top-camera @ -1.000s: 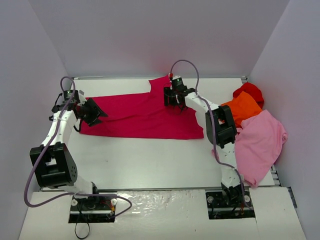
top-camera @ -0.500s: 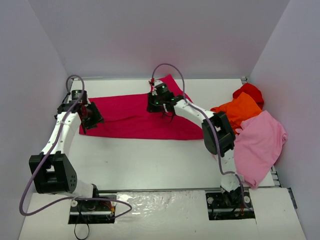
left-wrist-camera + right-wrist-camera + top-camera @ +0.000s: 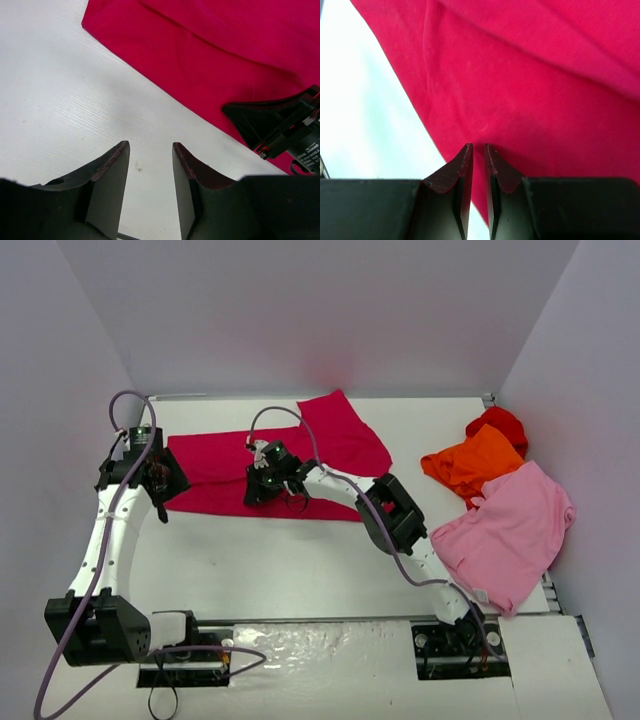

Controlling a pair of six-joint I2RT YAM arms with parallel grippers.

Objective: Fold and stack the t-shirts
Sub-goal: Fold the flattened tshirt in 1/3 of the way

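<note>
The crimson-magenta t-shirt (image 3: 215,465) lies spread across the far half of the table, with one flap (image 3: 345,430) angled up at its right end. My right gripper (image 3: 256,490) is down on its near edge, and the jaws (image 3: 477,146) are pinched almost together on the red cloth (image 3: 535,75), which puckers at the tips. My left gripper (image 3: 162,490) hovers just off the shirt's left near corner. It is open (image 3: 150,145) with only bare white table between its fingers, and the shirt (image 3: 200,50) lies beyond it.
Three more t-shirts are heaped at the right side: orange (image 3: 475,462), red (image 3: 500,425) behind it, and light pink (image 3: 510,530) nearest. My right forearm (image 3: 385,510) stretches over the shirt's right near part. White walls close in the left, back and right.
My right gripper has swept left and toward the near edge across the crimson shirt, its jaws closing on the way. The left gripper has drifted slightly left, off the shirt's edge.
</note>
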